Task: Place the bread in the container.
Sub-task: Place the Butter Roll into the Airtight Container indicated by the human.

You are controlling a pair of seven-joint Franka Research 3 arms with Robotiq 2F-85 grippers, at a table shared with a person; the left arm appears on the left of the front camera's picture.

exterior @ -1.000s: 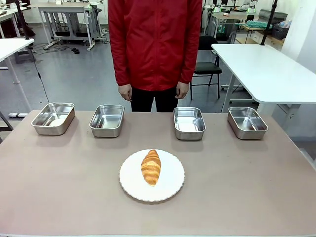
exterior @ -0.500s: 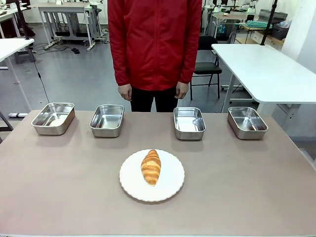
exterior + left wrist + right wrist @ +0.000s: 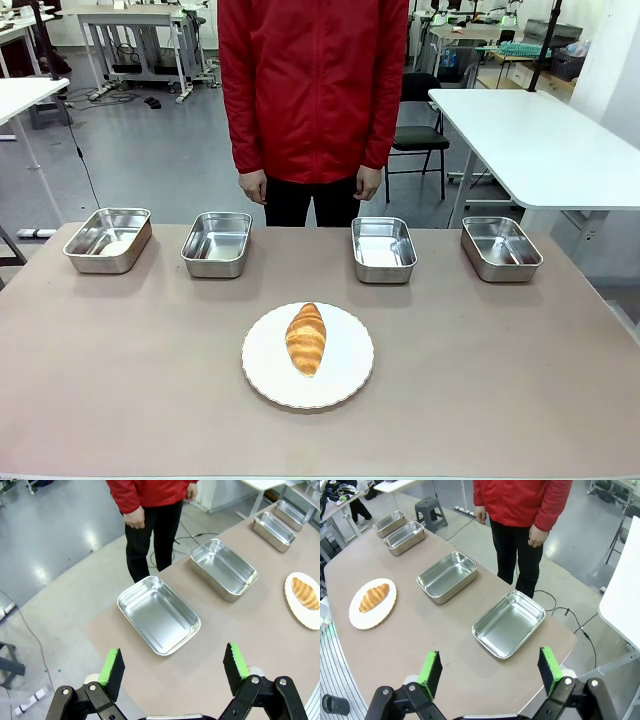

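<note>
A golden-brown croissant point(image 3: 306, 338) lies on a round white plate point(image 3: 345, 372) at the table's middle front; the croissant point(image 3: 305, 593) and the croissant point(image 3: 373, 597) also show in the wrist views. Four steel pans stand in a row at the far side: far left point(image 3: 108, 239), left of middle point(image 3: 217, 243), right of middle point(image 3: 383, 249), far right point(image 3: 500, 248). My left gripper point(image 3: 172, 667) hangs open high up, short of the far-left pan point(image 3: 158, 614). My right gripper point(image 3: 490, 669) hangs open high up, short of the far-right pan point(image 3: 509, 623). Both hold nothing.
A person in a red jacket point(image 3: 313, 90) stands at the far edge behind the middle pans, hands down at the sides. A white table point(image 3: 530, 140) and a chair point(image 3: 418, 140) stand beyond on the right.
</note>
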